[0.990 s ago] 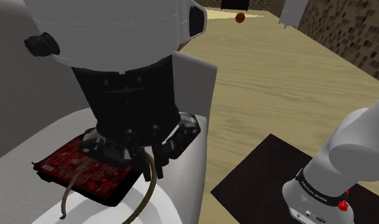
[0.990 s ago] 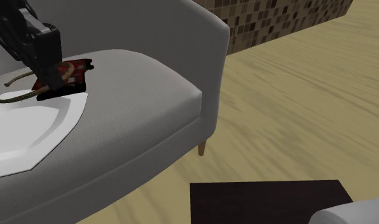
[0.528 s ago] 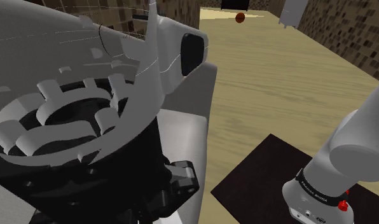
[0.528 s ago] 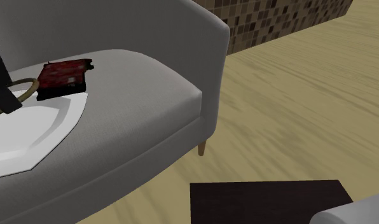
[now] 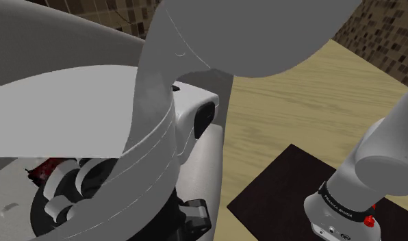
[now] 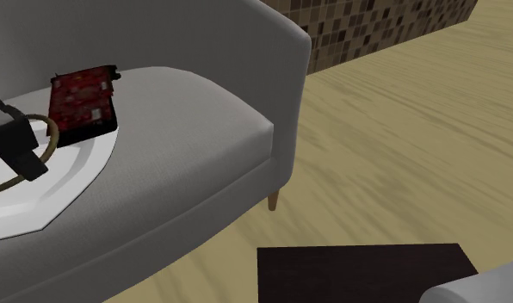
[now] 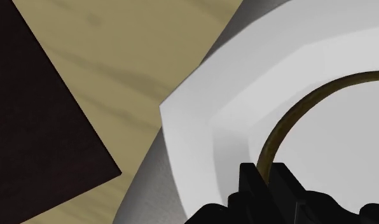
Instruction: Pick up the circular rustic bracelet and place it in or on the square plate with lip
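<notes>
**Bracelet gripped over the white plate**

In the wrist view the tool (image 7: 264,181) has its two black fingers closed narrowly on a thin olive-brown bracelet (image 7: 295,107), whose band rises from between them and curves away over the plate (image 7: 201,127). The plate is plain white with cut corners and a raised lip. I cannot tell whether the ring touches it.

In the second exterior view the tool (image 6: 29,162) enters from that view's left edge, with the bracelet (image 6: 52,142) gripped over the plate's (image 6: 74,176) inner area. The plate lies on the seat of a grey sofa (image 6: 203,129). A dark red flat board (image 6: 84,102) lies at the plate's far edge, overlapping its rim.

Beyond the sofa's arm is a pale wood floor (image 6: 401,112), with the dark stand (image 6: 358,271) near the lower edge and a brown mosaic wall (image 6: 375,26) behind. In the shoulder view the white arm (image 5: 196,41) looms close to the camera.
</notes>
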